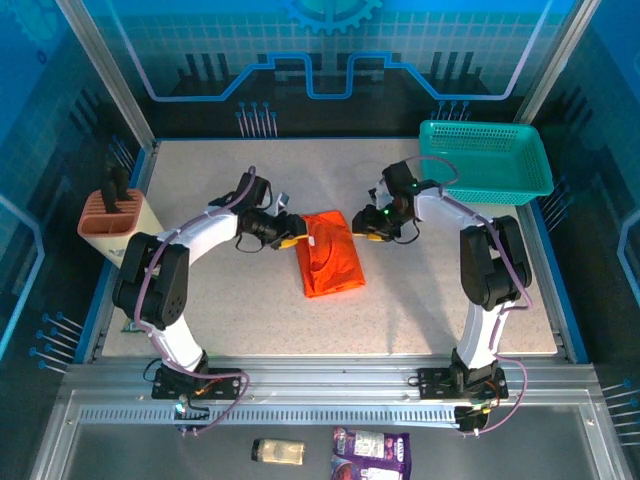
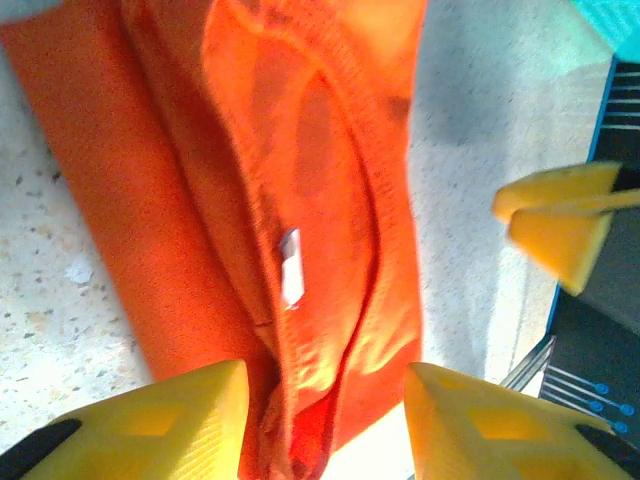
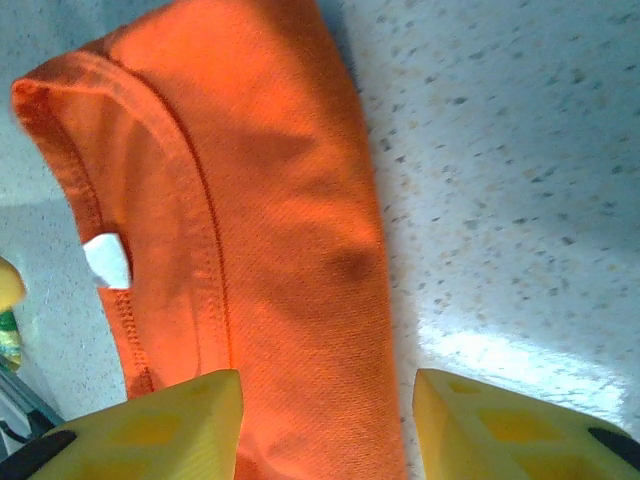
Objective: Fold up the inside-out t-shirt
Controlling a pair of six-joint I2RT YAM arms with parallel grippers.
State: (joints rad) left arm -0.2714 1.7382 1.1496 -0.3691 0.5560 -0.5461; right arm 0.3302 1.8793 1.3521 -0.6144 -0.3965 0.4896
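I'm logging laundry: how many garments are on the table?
1: the orange t-shirt, folded narrow, lying between the left end effector and the right end effector. The teal basket looks empty; nothing seems hidden.

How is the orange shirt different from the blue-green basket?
The t-shirt is orange; the basket is teal. The t-shirt is cloth lying flat; the basket is mesh with raised walls. The t-shirt lies mid-table; the basket sits at the far right corner. Both rest on the table.
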